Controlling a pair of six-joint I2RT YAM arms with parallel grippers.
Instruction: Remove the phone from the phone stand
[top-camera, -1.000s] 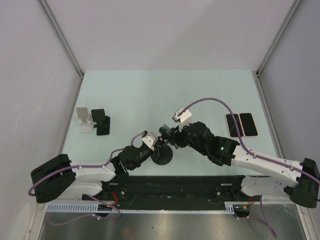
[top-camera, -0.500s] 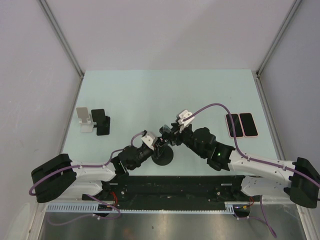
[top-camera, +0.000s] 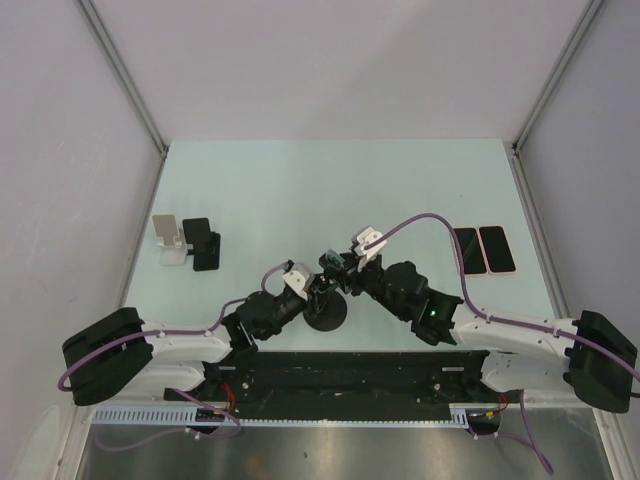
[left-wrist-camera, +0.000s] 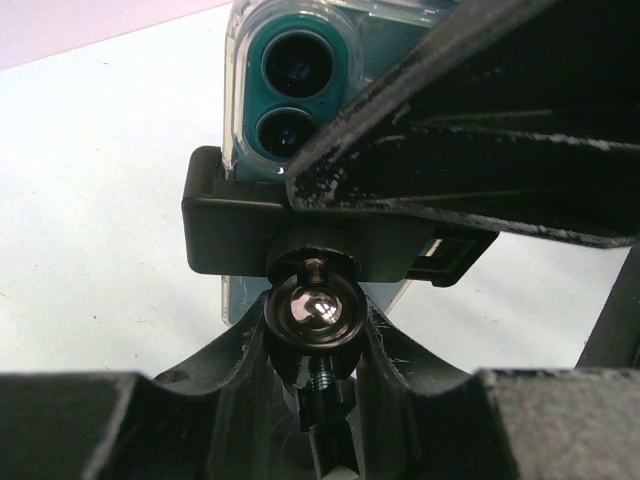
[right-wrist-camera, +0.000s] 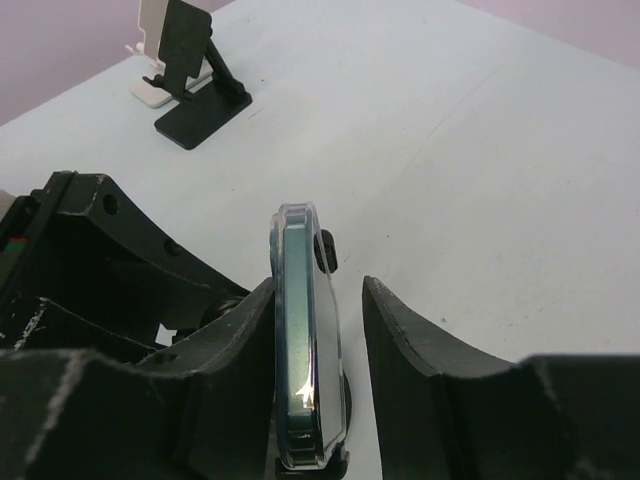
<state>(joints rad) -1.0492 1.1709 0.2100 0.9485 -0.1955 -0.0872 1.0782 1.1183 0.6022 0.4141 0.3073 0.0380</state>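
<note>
Centre of the surface (right-wrist-camera: 470, 140), close in front of the arm bases, and the phone (right-wrist-camera: 305, 340) is standing upright in the phone stand (left-wrist-camera: 300, 230), the clamp pinching its two side edges. My left jaws are closed around the stand's ball joint (left-wrist-camera: 312, 308), bracing it from behind. The right arm (top-camera: 430, 300) is the one placed for the lift. Its jaws straddle the phone's top edge, one finger (right-wrist-camera: 235, 330) against one face and the other finger (right-wrist-camera: 400, 340) just clear of the opposite face, so they are open and holding nothing yet. The phone's long axis looks to run straight up between them, so I reckon it's squeeze across the thickness, then draw upward.
</note>
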